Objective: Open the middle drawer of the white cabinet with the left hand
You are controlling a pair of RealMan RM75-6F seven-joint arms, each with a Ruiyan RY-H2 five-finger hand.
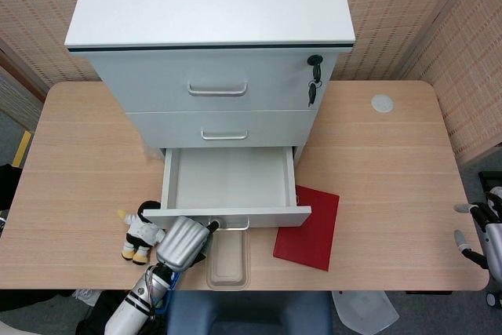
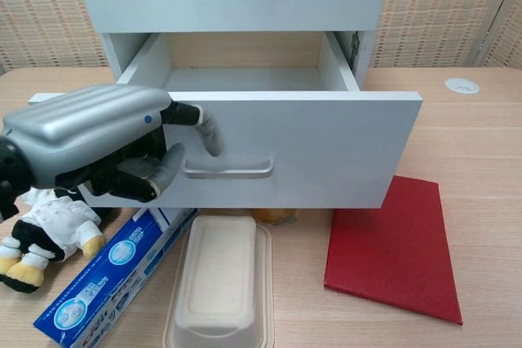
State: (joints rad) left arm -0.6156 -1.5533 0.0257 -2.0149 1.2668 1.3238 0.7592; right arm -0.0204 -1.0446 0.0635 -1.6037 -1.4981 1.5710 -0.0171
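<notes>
The white cabinet stands at the back of the table, with three drawers down its front. Its top drawer and middle drawer are closed. The lowest drawer is pulled far out and is empty inside; its front panel faces me. My left hand is at the left end of that drawer's handle, with its fingers just clear of it. The same left hand shows just below the drawer front in the head view. My right hand hangs at the table's right edge, fingers apart, holding nothing.
A plush toy and a blue toothpaste box lie under my left hand. A beige lidded container sits below the drawer front, and an orange object is partly hidden under it. A red book lies to the right.
</notes>
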